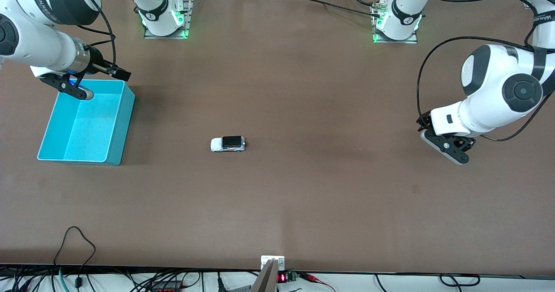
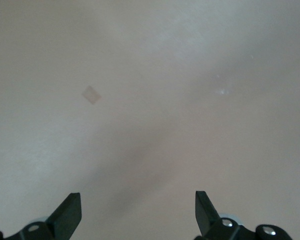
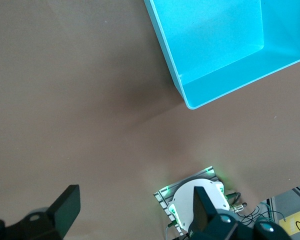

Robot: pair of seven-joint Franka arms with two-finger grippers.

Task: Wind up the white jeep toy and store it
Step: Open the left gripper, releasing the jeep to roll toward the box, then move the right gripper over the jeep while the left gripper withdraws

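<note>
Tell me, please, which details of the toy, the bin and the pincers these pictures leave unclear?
- Small white jeep toy with black roof: any winding part is too small in the front view; absent from both wrist views.
- Turquoise plastic bin: one corner hidden by the right pincer over it.
- Left pincer: only its open fingertips show in the left wrist view, cut by the edge.

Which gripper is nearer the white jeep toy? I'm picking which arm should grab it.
Right, by a modest margin. The right gripper hangs open over the turquoise bin; the left gripper hangs open over bare table, toward its own end. The white jeep toy sits between them.
</note>
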